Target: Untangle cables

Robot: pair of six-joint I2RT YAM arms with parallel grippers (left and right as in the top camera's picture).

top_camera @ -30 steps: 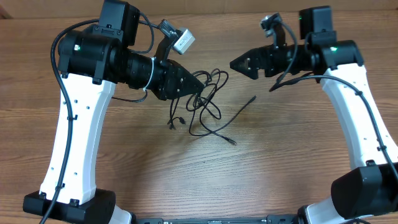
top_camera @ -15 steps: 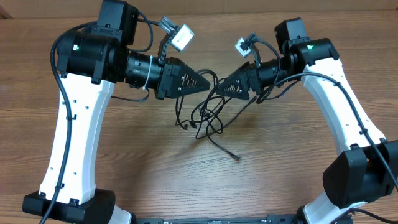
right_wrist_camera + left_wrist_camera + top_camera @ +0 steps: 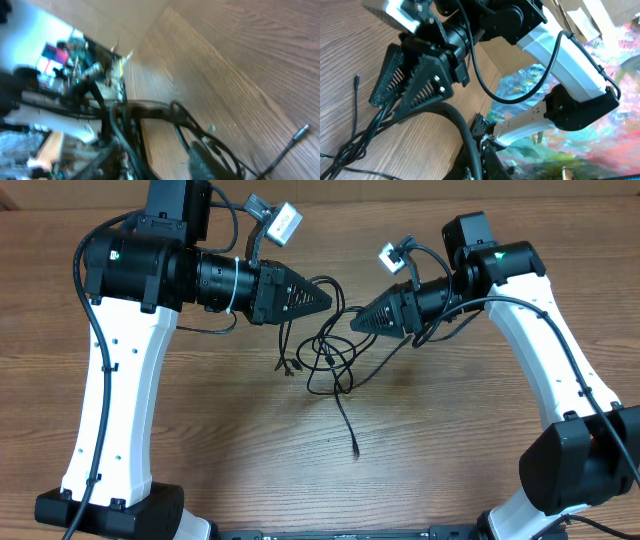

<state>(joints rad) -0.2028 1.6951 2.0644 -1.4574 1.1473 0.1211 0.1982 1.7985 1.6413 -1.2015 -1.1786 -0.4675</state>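
1. My left gripper sits over the far half of the table, fingers clenched to a point on a strand of the cables
2. My right gripper faces it from the right, close by but not touching, and its fingers are still closing on the cables
3. From my left wrist, the right gripper shows as two ribbed black fingers still apart at the tip, with several thin cords running out of it toward the wood
4. The cables hang as tangled loops between the two tips and just nearer than them, sagging down to the table
5. One long loose cord trails toward the near side and ends in a small plug lying alone on the wood
6. Two short plug ends dangle at the left of the tangle, nearer than my left gripper
7. My right wrist view is blurred; I can make out dark loops and a silver-tipped plug on the wood at the right edge
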